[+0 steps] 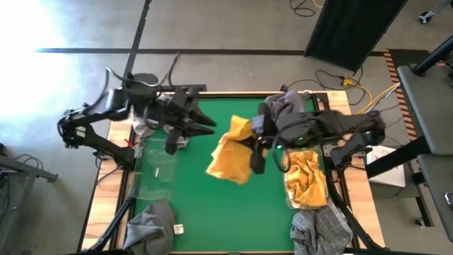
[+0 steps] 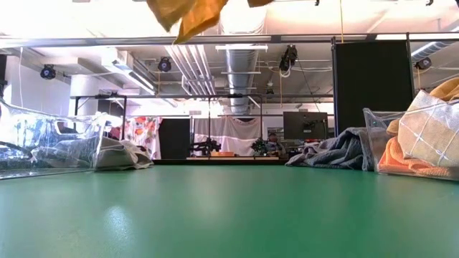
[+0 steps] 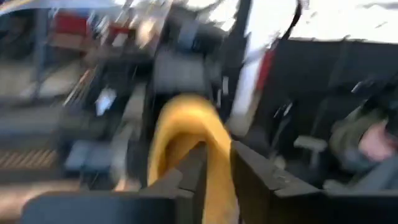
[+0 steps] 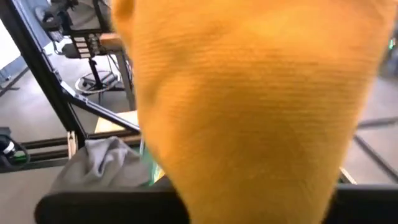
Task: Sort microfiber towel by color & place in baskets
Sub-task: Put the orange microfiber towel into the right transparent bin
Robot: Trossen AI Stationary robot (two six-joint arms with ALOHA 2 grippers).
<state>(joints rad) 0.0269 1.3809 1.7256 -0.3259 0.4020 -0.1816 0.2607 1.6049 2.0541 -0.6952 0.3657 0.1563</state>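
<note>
Orange-yellow microfiber towel (image 1: 230,152) hangs above the green bench (image 1: 212,212), pinched in our right hand (image 1: 256,159). Left hand (image 1: 205,124) hovers beside it; its fingers are slightly open.

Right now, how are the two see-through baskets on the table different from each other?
The right basket holds bunched orange-yellow towels; the left basket looks nearly empty, its clear floor showing the green table. A grey towel lies beside the left basket, not in it, while a checked grey cloth lies by the right one. Both are clear rectangular bins at the table's side edges.
</note>
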